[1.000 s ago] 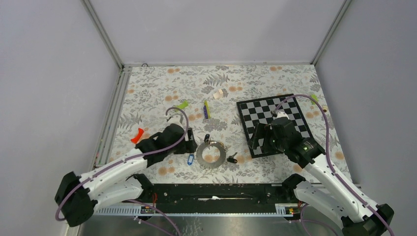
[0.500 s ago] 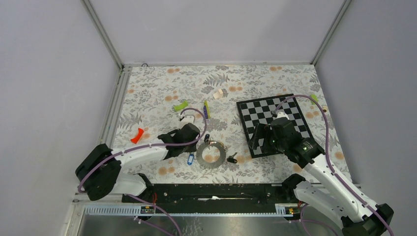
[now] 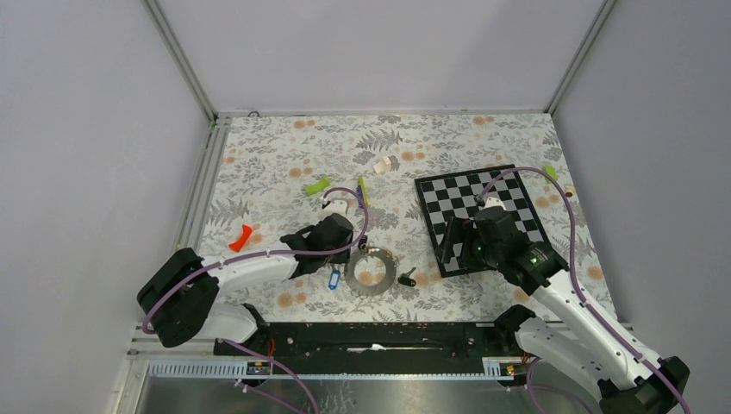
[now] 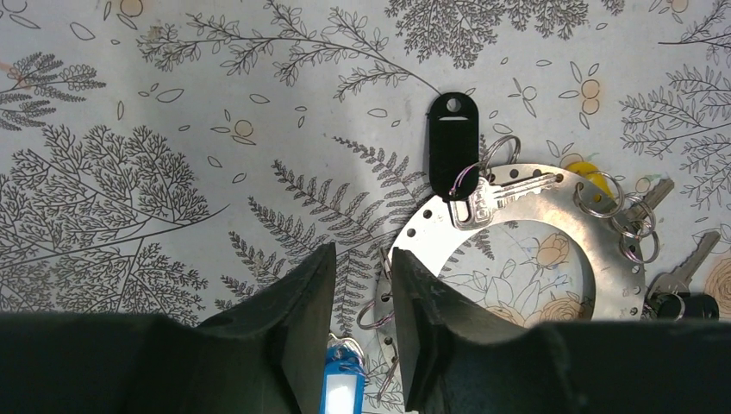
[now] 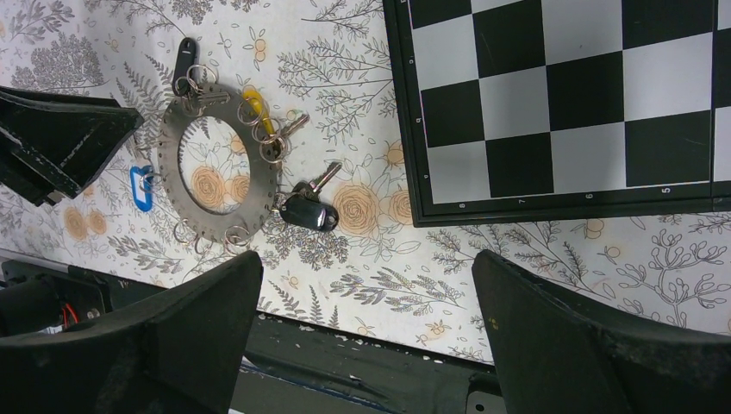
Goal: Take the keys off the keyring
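Observation:
The keyring (image 3: 352, 272), a flat silver hoop, lies on the floral table near the front middle. Small split rings tie the keys to it: a blue tag (image 3: 334, 279) at its left, a black tag (image 3: 363, 242) at the top, a dark fob key (image 3: 408, 277) at the right, and a yellow one (image 4: 590, 172). My left gripper (image 4: 362, 269) hovers over the hoop's left edge (image 4: 534, 203), its jaws a narrow gap apart. A small split ring and the blue tag (image 4: 342, 385) show in that gap, neither pinched. My right gripper (image 5: 366, 263) stands wide open, to the right of the keyring (image 5: 215, 226).
A chessboard (image 3: 509, 194) lies to the right, under my right arm. A lime block (image 3: 317, 185), a yellow-green stick (image 3: 363, 191), a red piece (image 3: 240, 237) and a white object (image 3: 385, 163) are scattered behind the keyring. The black rail (image 3: 371, 336) marks the near table edge.
My left arm has swung right, up to the keyring's left edge, and its jaws have narrowed from wide open. The right arm has not moved.

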`<state>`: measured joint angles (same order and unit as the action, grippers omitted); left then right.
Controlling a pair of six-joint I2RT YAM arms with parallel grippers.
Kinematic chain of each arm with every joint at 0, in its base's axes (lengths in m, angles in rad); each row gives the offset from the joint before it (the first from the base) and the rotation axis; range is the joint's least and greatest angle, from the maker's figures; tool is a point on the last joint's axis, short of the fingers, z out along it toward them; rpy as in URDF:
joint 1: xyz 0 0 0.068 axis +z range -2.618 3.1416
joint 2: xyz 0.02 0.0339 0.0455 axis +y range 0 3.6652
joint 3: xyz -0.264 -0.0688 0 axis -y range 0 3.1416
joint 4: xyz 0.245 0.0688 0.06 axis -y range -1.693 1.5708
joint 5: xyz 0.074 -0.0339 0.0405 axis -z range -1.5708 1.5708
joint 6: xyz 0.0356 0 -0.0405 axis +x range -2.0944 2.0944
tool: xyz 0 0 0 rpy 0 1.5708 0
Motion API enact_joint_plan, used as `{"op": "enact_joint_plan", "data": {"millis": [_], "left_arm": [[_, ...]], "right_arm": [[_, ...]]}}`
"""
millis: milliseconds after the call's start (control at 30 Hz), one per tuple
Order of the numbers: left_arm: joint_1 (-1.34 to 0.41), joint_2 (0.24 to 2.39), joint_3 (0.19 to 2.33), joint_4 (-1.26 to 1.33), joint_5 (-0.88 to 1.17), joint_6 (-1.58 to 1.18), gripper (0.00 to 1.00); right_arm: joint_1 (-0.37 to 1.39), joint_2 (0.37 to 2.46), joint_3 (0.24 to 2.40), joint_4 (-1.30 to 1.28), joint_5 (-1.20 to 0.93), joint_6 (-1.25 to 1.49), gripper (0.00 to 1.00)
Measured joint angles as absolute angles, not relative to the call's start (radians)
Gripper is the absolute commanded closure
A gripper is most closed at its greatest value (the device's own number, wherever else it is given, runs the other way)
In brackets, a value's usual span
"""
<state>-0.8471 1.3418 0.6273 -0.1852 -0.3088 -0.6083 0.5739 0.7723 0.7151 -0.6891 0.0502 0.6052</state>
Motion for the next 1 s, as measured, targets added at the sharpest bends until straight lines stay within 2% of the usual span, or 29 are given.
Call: {"op": "enact_joint_plan", "data": {"millis": [233,1000], "left_arm": [[-0.847,1.327,0.588,-0.164,-0.268,-0.595,0.39],[-0.847,1.36,0.575,-0.104,-0.22,-0.603,0.42]], "right_arm": [[0.574,0.779,0.713,-0.688,0.047,0.602,0.0],[0.574,0.775,0.695,-0.682,0.036,0.605,0.01]]}}
